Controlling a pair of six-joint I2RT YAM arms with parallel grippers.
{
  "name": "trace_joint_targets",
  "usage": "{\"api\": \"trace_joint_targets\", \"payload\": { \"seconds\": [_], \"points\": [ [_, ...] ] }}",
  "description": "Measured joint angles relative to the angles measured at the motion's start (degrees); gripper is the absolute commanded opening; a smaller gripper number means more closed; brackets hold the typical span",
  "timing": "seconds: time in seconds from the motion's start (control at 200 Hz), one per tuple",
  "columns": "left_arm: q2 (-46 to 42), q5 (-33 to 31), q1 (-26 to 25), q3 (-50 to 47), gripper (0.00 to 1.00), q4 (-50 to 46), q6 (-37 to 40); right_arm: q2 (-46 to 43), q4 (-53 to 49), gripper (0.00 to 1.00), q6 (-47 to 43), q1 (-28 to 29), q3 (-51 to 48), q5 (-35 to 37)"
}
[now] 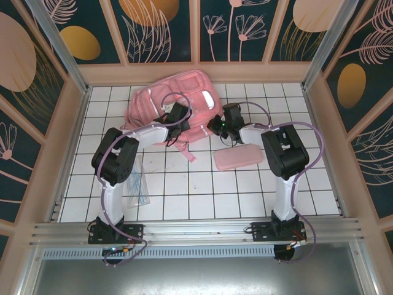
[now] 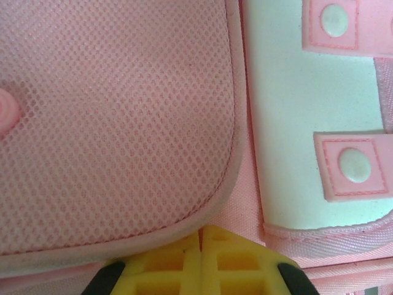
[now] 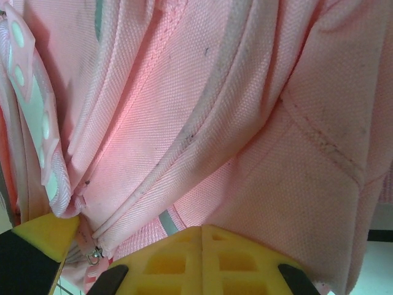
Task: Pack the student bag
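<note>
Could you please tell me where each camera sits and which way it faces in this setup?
Top external: above and behind the arm bases, looking down on the tiled table; both arms show, left gripper and right gripper at the student bag.
Left wrist: on the left wrist, looking along its closed yellow fingers at the bag's mesh panel.
Right wrist: on the right wrist, looking past its closed yellow fingers at folded pink fabric.
Shared: both wrist views face the same bag.

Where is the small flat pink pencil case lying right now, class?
In the top view the pencil case lies on the tiled table, right of centre, on the near side of the student bag and beside the right arm.
</note>
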Motion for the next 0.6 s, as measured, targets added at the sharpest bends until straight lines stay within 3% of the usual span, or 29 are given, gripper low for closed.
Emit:
{"api": "trace_joint_targets", "payload": {
  "seconds": [0.295,0.6],
  "points": [
    [-4.98,1.25,0.07,-6.60,0.00,4.13,-0.50,0.00,0.04,0.00,2.21,-0.02,0.00,1.49],
    [-14.47,-0.26,3.10,-27.87,0.00,15.76,-7.91,0.00,6.19,0.00,8.68,-1.49,-4.09,1.97]
  ]
}}
